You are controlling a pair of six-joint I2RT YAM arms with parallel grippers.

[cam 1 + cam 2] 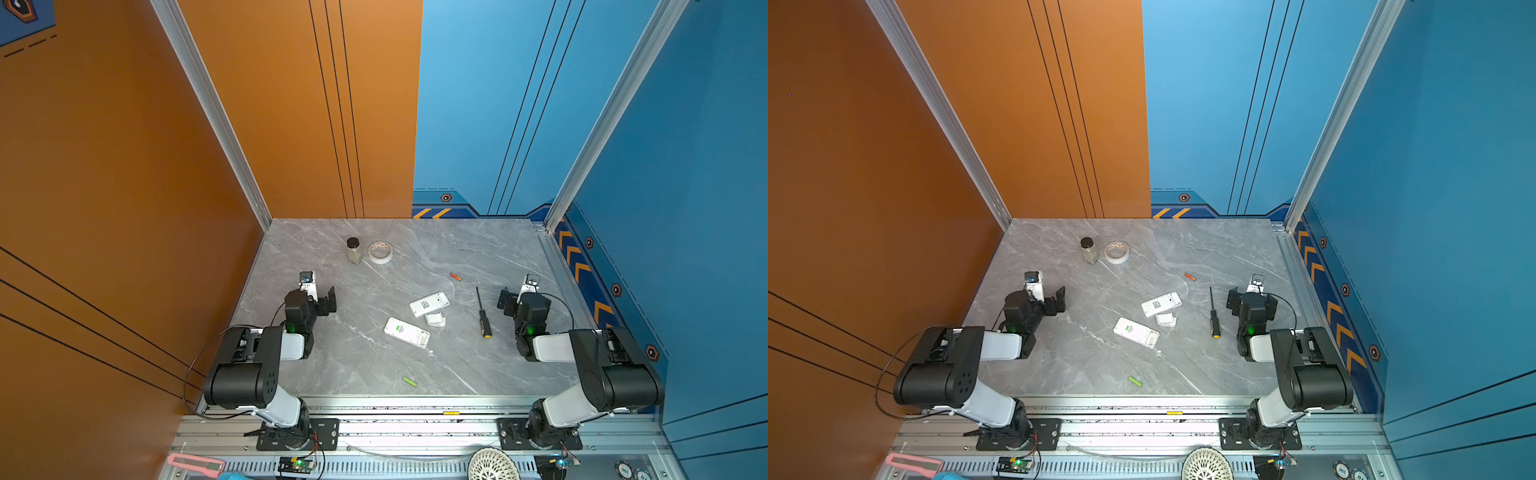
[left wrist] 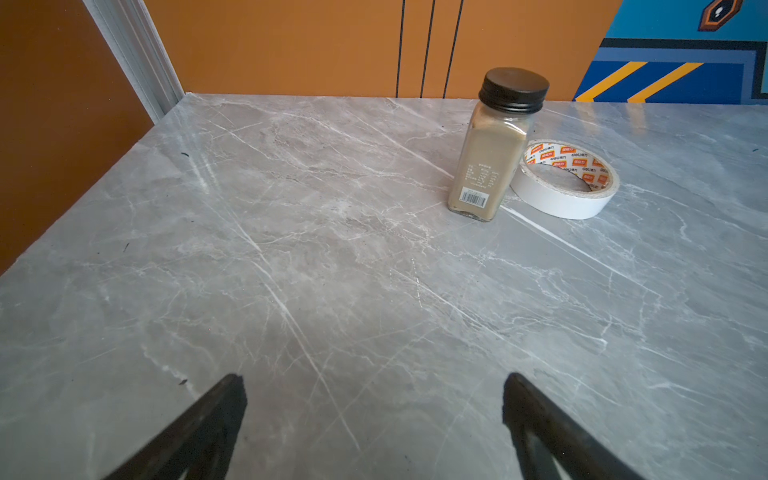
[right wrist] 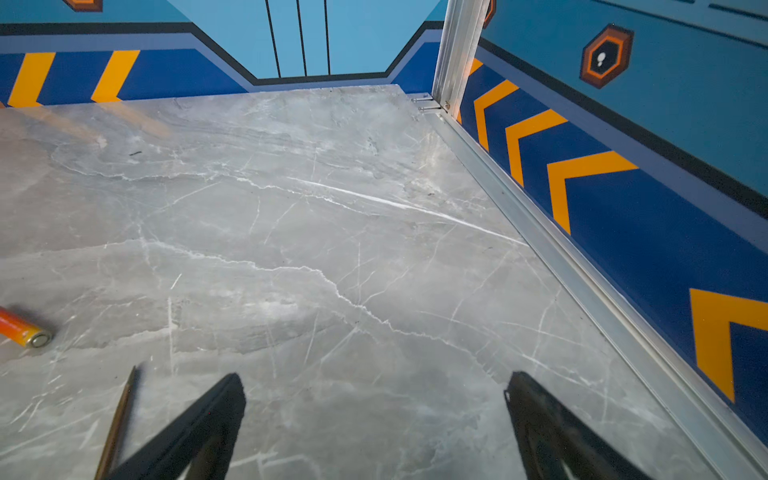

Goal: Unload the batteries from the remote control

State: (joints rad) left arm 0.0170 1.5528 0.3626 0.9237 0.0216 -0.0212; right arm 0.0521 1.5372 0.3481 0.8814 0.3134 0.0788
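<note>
Robotics lab test cell: grey marble-look tabletop (image 1: 374, 365) boxed in by printed orange panels (image 1: 104, 166) from 9 to 12 o'clock and blue panels (image 1: 478, 104) with hazard chevrons from 12 to 3 o'clock, framed in aluminium extrusion (image 1: 208, 104). Left arm base (image 1: 297, 434) at 7 o'clock and right arm base (image 1: 540, 432) at 5 o'clock, bolted to a slotted rail (image 1: 415, 428), with exposed wiring and a lit circuit board (image 1: 297, 462) beside.

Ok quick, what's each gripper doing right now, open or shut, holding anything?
Left gripper: open, holding nothing.
Right gripper: open, holding nothing.
</note>
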